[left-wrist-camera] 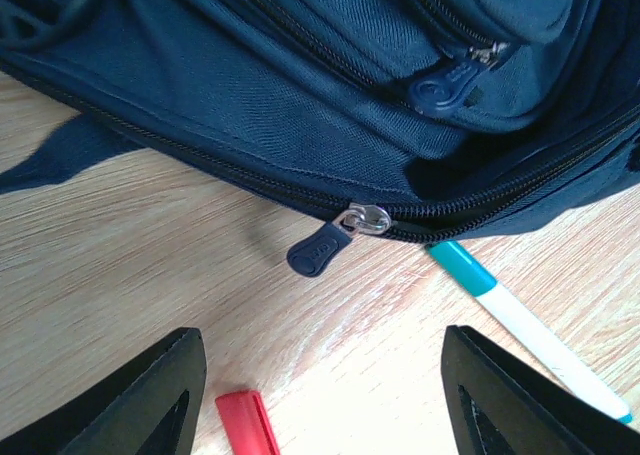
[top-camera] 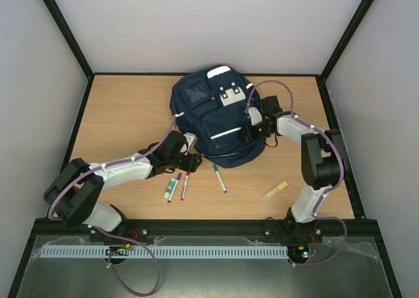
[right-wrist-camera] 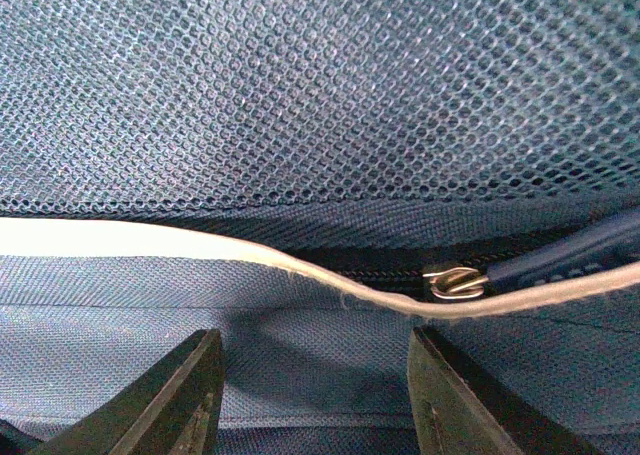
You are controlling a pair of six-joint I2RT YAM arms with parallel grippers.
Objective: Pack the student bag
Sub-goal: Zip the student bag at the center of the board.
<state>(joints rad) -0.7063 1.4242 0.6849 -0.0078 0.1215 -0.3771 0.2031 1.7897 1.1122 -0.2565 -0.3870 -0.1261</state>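
While lying flat at the tabletop's (top-camera: 118, 114) far centre: student bag (top-camera: 216, 124), navy. Left gripper (left-wrist-camera: 320, 375): at near-left edge of bag, spread, holding nothing, just short of a zip pull (left-wrist-camera: 320, 250). Right gripper (right-wrist-camera: 315, 375): at bag's right side, spread, empty, near a zip slider (right-wrist-camera: 455, 282).

Top view: table (top-camera: 118, 108) lit evenly and diffusely from above; only short, soft shadows cast under the arms (top-camera: 124, 170). Fabric detail of the navy bag (top-camera: 209, 124) largely swallowed. Posts (top-camera: 65, 33) seen splayed toward the corners.

Left wrist view: pale glare noted on the wood at lower centre. Soft shadow thrown beneath the bag's edge. Zip pull (left-wrist-camera: 320, 250) sharp; left fingers (left-wrist-camera: 130, 405) rendered dark and soft-edged.

Right wrist view: cool bluish cast. Stripe (right-wrist-camera: 100, 237) nearly blown out at left. Mesh (right-wrist-camera: 320, 85) slightly soft toward the top. Right fingers (right-wrist-camera: 185, 395) underexposed.
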